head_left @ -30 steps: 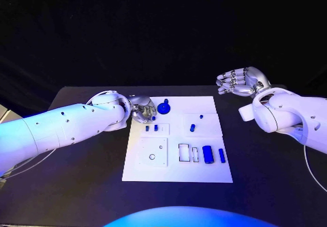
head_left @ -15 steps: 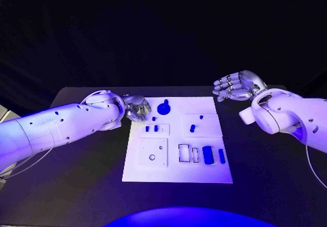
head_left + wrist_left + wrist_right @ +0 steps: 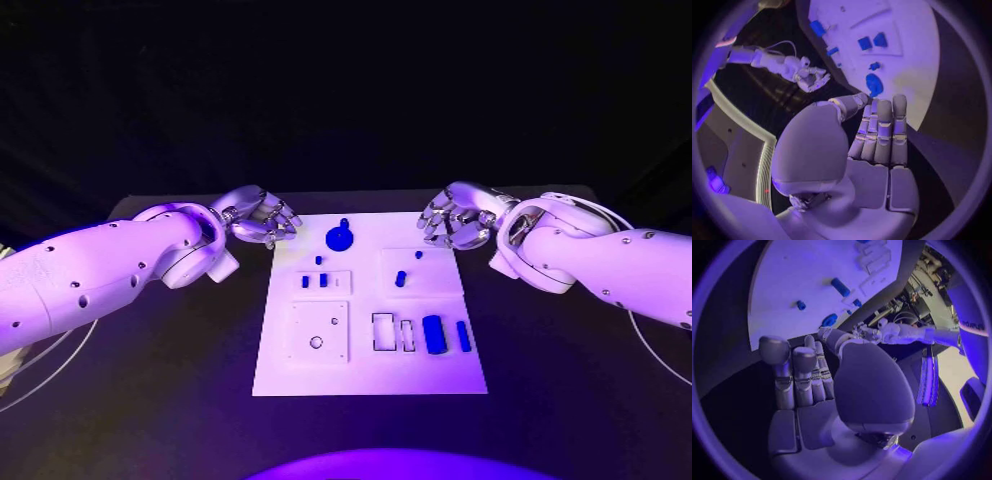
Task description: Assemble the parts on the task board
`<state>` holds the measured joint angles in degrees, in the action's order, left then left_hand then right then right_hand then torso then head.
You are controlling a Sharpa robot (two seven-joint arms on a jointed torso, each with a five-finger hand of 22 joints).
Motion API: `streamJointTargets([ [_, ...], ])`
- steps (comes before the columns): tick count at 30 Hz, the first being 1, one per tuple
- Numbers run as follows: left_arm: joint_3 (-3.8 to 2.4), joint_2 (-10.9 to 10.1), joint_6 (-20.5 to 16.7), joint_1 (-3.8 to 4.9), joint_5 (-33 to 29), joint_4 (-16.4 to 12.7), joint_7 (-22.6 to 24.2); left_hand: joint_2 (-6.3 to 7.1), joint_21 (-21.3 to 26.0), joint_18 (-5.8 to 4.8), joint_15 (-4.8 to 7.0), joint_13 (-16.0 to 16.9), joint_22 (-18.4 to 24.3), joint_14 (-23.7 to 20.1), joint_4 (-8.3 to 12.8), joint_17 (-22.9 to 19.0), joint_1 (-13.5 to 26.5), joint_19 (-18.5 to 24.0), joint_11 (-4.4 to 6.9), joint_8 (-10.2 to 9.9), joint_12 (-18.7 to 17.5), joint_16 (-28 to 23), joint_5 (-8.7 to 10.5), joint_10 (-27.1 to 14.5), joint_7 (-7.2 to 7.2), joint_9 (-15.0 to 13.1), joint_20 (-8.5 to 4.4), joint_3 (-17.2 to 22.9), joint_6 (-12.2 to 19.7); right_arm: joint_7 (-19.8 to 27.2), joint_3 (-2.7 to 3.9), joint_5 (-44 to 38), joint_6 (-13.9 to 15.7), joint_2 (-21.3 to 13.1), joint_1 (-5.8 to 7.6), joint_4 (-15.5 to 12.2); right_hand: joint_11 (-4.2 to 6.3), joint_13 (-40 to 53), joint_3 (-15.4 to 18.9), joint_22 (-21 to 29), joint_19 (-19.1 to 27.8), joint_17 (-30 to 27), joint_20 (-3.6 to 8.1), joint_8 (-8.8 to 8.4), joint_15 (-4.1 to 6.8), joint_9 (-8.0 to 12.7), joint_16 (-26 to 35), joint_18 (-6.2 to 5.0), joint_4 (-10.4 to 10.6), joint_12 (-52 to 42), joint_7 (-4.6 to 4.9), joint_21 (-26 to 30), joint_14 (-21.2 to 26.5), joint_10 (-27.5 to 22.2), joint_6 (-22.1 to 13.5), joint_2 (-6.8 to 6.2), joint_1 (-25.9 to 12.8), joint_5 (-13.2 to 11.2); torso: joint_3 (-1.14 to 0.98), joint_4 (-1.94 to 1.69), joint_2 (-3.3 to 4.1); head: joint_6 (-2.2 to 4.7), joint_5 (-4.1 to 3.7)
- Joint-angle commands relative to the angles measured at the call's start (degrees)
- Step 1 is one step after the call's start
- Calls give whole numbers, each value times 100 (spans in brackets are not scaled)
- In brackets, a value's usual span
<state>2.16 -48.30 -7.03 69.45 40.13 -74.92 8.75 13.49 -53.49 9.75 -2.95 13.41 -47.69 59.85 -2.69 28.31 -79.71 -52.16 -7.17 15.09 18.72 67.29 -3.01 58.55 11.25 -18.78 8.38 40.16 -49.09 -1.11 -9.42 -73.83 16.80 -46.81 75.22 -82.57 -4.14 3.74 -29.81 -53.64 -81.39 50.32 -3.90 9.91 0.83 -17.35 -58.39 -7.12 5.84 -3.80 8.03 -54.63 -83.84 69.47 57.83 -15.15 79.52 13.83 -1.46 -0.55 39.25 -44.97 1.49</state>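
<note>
The white task board (image 3: 368, 375) lies in the middle of the black table. A round blue knob (image 3: 340, 238) stands near its far edge, with small blue pegs (image 3: 313, 281) and another peg (image 3: 400, 279) below it. Two longer blue blocks (image 3: 434, 334) lie beside empty slots (image 3: 384, 331). My left hand (image 3: 260, 218) hovers just off the board's far left corner, holding nothing. My right hand (image 3: 454, 215) hangs over the far right corner, also empty. In the left wrist view the left hand (image 3: 873, 145) has straight fingers, the knob (image 3: 874, 84) beyond them. The right hand (image 3: 811, 385) likewise holds nothing.
A square white plate (image 3: 317, 332) with a small hole sits on the board's near left part. Bare black table (image 3: 159, 400) stretches on both sides of the board. The right hand (image 3: 807, 77) appears far off in the left wrist view.
My right hand has come in from the back right to the board's far right corner. My left hand has drawn back from the board's left edge toward the far left corner.
</note>
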Motion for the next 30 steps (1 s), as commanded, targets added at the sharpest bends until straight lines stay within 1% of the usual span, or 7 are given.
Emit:
streamJointTargets([
  [1, -13, -97, 142, 2, -2133, -125, 941, -31, 232, 83, -18, 1, 148, -134, -49, -118, 95, 98, -14, 25, 50, -251, -9, -73, 14, 27, 25, -185, 31, -528, -4, -1601, -243, 95, -76, 49, -11, -2, -44, -549, -99, 415, -13, -36, -23, -28, -458, 135, 16, 19, -28, -539, -188, -80, -36, -23, -99, -129, 19, -14, 6, 54, -45],
  [7, -19, -215, 290, 1, -2661, -262, 1147, -58, 470, 82, -35, -9, 316, -200, -91, -196, 124, 109, -30, 42, 85, -438, -10, -114, 19, 50, 46, -369, 60, -742, -5, -2102, -236, 218, -206, 126, -9, 15, -55, -1396, -209, 1037, -56, -46, -21, -86, -1133, 256, 33, -2, -31, -1359, -230, -45, -44, -46, -138, -257, 13, -22, 3, 75, -109],
  [10, -20, -226, 302, 1, -2750, -276, 1185, -64, 502, 83, -39, -11, 341, -203, -91, -204, 115, 100, -36, 45, 93, -460, -10, -117, 33, 55, 47, -395, 63, -805, -5, -2229, -241, 266, -265, 164, -19, 10, -69, -1589, -221, 1151, -71, -57, -30, -104, -1277, 281, 26, 15, -25, -1542, -226, -65, -61, -58, -129, -248, 11, -26, -6, 80, -90],
  [12, -21, -233, 297, 1, -2788, -288, 1205, -64, 502, 83, -39, -11, 341, -203, -91, -204, 115, 100, -36, 45, 93, -460, -10, -117, 33, 55, 47, -395, 63, -840, -5, -2282, -262, 309, -303, 208, -26, 6, -74, -1608, -211, 1156, -78, -61, -37, -110, -1300, 281, 22, 21, -20, -1558, -218, -96, -67, -63, -125, -240, 7, -7, -5, 82, -59],
  [15, -21, -236, 294, 1, -2816, -296, 1204, -74, 540, 83, -42, -14, 371, -206, -79, -214, 85, 84, -42, 46, 101, -486, -11, -124, 40, 63, 48, -420, 71, -865, -5, -2259, -297, 360, -340, 271, -33, 4, -73, -1627, -199, 1186, -87, -64, -42, -118, -1341, 280, 27, 23, -15, -1574, -214, -131, -70, -65, -134, -236, 14, -9, -1, 80, -71],
  [22, -21, -236, 295, 1, -2832, -309, 1189, -82, 559, 84, -44, -18, 392, -184, -69, -215, 61, 50, -48, 47, 108, -490, -8, -134, 49, 71, 46, -451, 78, -813, -5, -2173, -316, 458, -404, 343, -41, 10, -88, -1679, -196, 1208, -100, -60, -46, -130, -1381, 285, 26, 8, -4, -1620, -206, -123, -63, -48, -126, -210, 1, -14, 0, 67, -56],
  [30, -21, -240, 292, 1, -2835, -313, 1171, -81, 568, 83, -47, -21, 401, -174, -76, -214, 68, 35, -52, 46, 109, -490, -7, -141, 55, 75, 47, -472, 84, -742, -6, -2104, -287, 562, -461, 410, -8, 21, -230, -1775, -172, 1243, -102, -13, -21, -182, -1471, 285, -14, -9, -35, -1702, -188, -38, 13, 72, -48, -287, -6, -15, 8, 41, -46],
])
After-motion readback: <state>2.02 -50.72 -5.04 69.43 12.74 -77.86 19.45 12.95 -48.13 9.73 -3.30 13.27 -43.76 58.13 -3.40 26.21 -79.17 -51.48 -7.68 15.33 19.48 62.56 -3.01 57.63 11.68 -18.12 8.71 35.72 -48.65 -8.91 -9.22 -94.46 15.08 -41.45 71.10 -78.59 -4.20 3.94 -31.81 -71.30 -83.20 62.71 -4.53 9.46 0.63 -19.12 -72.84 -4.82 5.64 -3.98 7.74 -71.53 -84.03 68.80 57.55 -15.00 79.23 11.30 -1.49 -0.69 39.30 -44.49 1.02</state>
